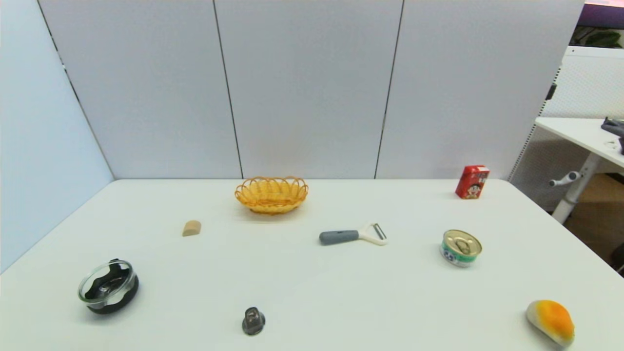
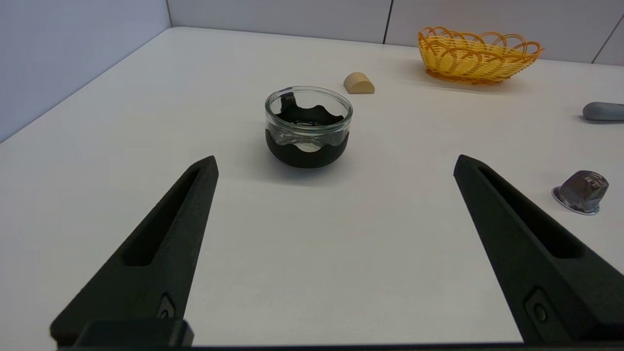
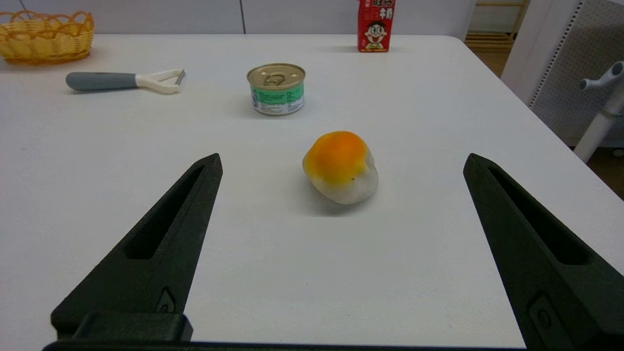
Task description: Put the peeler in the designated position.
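Both grippers hang near the table's front edge, the left gripper (image 2: 335,163) and the right gripper (image 3: 342,161) spread wide and empty. Nothing is done yet: the peeler (image 1: 353,236) lies mid-table, well apart from the wicker basket (image 1: 271,194) behind it.

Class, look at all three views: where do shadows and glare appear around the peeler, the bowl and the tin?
Head view: the peeler casts only a faint, soft shadow. Left wrist view: the glass bowl shows bright glints on its rim. Right wrist view: the tin lid shines and a soft shadow lies beside it.
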Motion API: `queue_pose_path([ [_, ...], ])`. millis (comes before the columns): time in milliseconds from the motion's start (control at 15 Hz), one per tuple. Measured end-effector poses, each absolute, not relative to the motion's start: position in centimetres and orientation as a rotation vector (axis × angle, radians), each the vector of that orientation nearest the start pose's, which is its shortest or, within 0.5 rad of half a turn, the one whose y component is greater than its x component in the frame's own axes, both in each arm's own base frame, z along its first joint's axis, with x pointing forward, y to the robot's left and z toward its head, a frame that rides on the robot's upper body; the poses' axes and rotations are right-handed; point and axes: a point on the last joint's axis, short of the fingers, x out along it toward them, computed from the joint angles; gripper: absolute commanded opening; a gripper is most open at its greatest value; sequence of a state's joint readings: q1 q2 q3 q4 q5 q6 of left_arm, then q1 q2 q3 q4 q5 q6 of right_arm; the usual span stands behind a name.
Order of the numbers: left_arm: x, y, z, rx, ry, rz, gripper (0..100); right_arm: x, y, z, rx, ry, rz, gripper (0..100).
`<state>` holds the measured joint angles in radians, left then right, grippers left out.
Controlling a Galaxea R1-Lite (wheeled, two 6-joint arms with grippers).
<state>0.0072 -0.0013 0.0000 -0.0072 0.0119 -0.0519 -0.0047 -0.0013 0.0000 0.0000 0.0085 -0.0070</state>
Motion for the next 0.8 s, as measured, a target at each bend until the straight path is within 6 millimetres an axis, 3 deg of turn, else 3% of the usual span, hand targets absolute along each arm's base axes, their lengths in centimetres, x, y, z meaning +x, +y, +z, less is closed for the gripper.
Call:
queue_pose_path([
  [800,-2.29,0.01,7.62,-0.052,-0.009,0.019,100,-2.29,0.03,7.55,-0.007,-0.001,0.004,100],
])
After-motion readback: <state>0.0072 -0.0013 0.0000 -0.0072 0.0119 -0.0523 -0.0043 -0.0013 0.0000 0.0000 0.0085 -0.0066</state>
